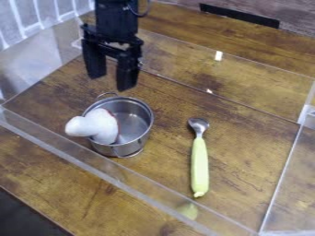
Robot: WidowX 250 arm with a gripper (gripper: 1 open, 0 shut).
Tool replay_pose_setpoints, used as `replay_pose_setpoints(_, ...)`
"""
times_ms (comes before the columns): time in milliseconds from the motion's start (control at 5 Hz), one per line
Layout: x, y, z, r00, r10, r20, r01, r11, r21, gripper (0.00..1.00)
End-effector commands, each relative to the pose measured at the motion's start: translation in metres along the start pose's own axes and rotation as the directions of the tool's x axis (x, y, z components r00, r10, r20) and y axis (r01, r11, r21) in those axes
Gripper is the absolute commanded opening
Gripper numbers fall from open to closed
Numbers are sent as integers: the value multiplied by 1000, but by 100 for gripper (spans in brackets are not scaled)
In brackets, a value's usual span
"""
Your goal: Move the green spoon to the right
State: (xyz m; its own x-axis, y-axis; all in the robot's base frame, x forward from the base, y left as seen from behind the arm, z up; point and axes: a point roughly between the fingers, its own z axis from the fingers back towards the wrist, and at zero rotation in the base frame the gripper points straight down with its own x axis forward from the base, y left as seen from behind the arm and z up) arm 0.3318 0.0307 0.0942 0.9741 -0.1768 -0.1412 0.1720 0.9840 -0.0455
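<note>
The green spoon (198,159) lies flat on the wooden table, its silver bowl toward the back and its yellow-green handle pointing to the front edge. My gripper (110,81) hangs above the table to the left of the spoon, just behind the steel pot (124,127). Its two black fingers (94,63) point down, spread apart and empty. The spoon is well to the right of the gripper and apart from it.
A white rounded object (91,127) leans in the steel pot at the left. A clear acrylic wall (147,189) rims the table's front and sides. Bare wood lies to the right of the spoon, up to the right wall (304,111).
</note>
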Motion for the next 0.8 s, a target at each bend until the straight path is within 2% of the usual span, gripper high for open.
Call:
replay_pose_setpoints(0,6,-13,5,996,83,31,-82,997,-8,100)
replay_pose_setpoints(200,13,-23,-1,986,164,33,-164,986,-21,100)
replay_pose_setpoints(400,13,-30,-12,983,182,23,-181,983,-26,100)
replay_pose_setpoints(600,13,-45,-16,980,196,42,-194,980,-33,100)
